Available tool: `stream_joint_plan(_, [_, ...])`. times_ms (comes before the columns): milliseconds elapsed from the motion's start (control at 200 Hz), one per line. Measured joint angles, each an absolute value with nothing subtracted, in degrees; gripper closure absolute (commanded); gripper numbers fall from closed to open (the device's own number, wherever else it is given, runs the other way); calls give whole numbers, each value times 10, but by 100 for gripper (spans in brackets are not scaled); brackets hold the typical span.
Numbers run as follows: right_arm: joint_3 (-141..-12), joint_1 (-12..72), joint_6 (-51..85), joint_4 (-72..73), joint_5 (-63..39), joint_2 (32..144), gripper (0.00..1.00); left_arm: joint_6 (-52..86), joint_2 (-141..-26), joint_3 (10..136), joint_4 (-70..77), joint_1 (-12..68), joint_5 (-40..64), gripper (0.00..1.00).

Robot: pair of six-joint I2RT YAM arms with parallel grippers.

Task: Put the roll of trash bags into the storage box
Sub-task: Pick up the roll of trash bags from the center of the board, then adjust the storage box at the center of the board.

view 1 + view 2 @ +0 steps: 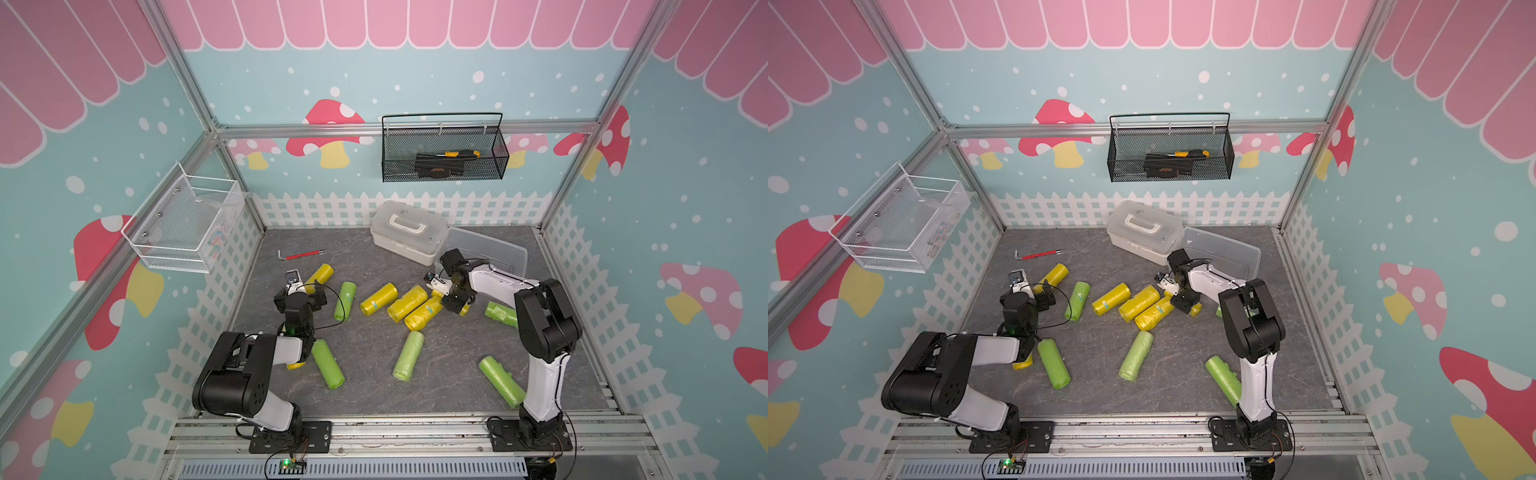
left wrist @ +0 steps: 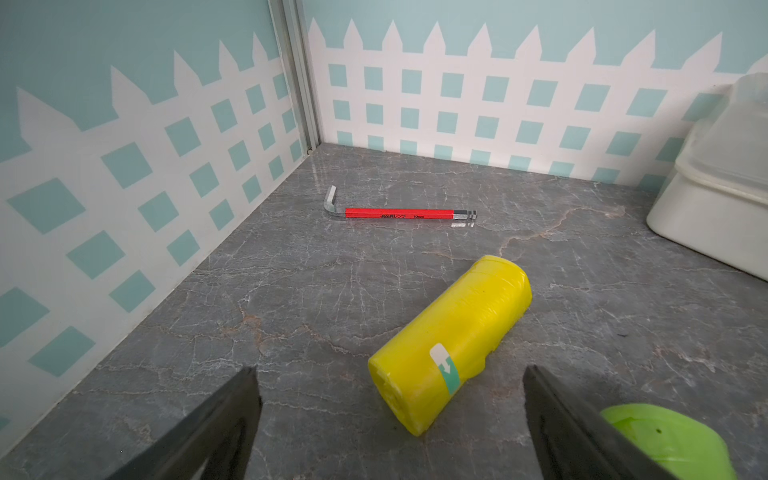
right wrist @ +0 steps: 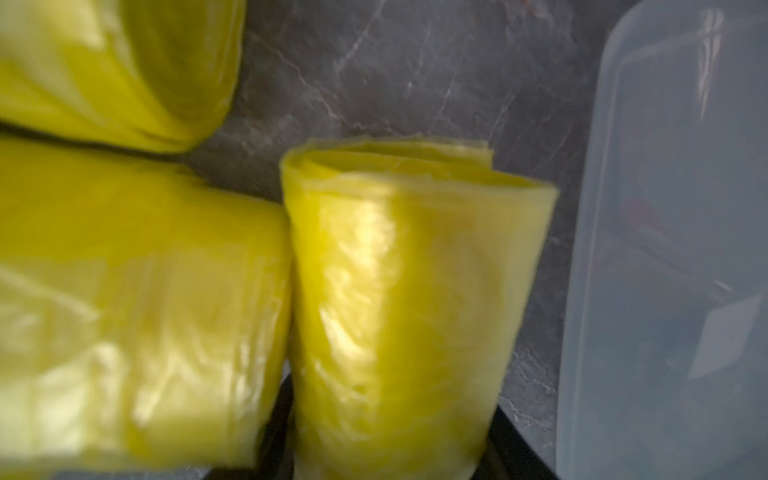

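While right jaws clamp a yellow roll of trash bags (image 3: pixel 407 311), just beside the clear storage box (image 3: pixel 665 166), outside it, left jaws spread wide, empty, another yellow roll (image 2: pixel 451 345) on the tabletop (image 2: pixel 291 291) ahead

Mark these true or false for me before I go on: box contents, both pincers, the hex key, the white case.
1. The storage box has a roll in it. False: in both top views no roll shows inside it.
2. The right pincer has a yellow roll between its fingers. True.
3. The left pincer is shut on a roll. False: it stands open and holds nothing.
4. The hex key with the red shaft lies on the table. True.
5. The white case has its lid open. False: the lid is down, with the handle on top.
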State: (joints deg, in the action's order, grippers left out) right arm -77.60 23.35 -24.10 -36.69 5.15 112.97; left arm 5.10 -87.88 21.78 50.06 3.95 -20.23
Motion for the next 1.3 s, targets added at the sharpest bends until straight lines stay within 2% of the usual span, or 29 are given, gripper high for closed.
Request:
stream_joint_plan(190, [-758,233,-236,-367,51,1110,57,51,-879,218,501,39,-202,1])
stream_joint_plan(530, [-756,232,-215,-388,43,1045,59,51,-879,218,500,39,-202,1])
stream_joint_plan(816, [-797,215,-184,-422,-10,974,60,51,-879,218,501,39,-202,1])
stream_joint_plan(1021, [-915,160,-130,-422,-56,995,62,51,-879,218,500,39,-204,1])
stream_joint_plan(1301, [-1030,83,-10,-418,-95,1122,62,51,-879,218,501,39,-204,1])
